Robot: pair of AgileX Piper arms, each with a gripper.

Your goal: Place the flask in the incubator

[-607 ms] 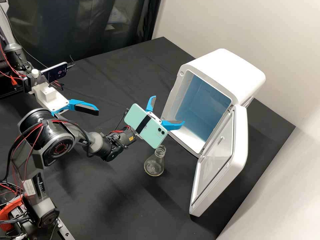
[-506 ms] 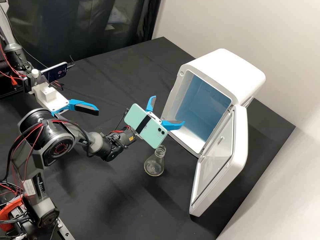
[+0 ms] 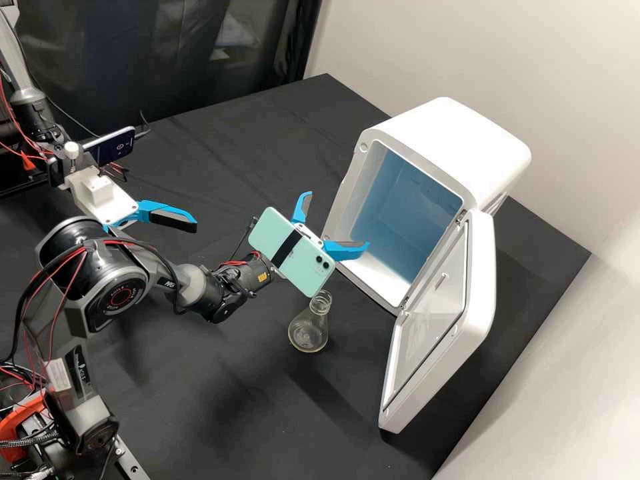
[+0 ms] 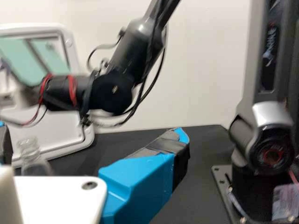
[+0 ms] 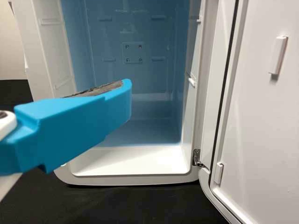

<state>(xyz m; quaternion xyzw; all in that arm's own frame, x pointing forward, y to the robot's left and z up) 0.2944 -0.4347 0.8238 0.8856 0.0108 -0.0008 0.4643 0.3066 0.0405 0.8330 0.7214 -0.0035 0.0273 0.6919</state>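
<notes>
The right tool [image 3: 325, 228] hangs in the middle of the high view with its two blue fingers [image 3: 347, 250] spread wide and nothing between them. It points into the mouth of the incubator [image 3: 453, 143], and one finger's tip lies over the lower edge of the opening. In the right wrist view one of these fingers [image 5: 79, 122] reaches across the pale blue inside of the incubator. A mint-green phone [image 3: 293, 252] is strapped just behind this tool on the dark arm that comes in from the lower left. The flask [image 3: 310, 327], a clear conical one, stands upright on the black table [image 3: 233, 147] directly below the phone in the frame. It is outside the incubator, just in front of its opening and apart from both tools. The incubator is a white box at centre right, and its door [image 3: 440, 327] is swung fully open toward the lower right. The left tool [image 3: 177, 220] hovers at the left of the high view, well apart from the flask. It is released and empty. In its own wrist view one blue finger [image 4: 149, 179] lies across the middle, with the flask's neck [image 4: 29, 150] far off beside it. A white wall [image 3: 500, 53] fills the upper right and a dark curtain [image 3: 133, 53] the upper left.
</notes>
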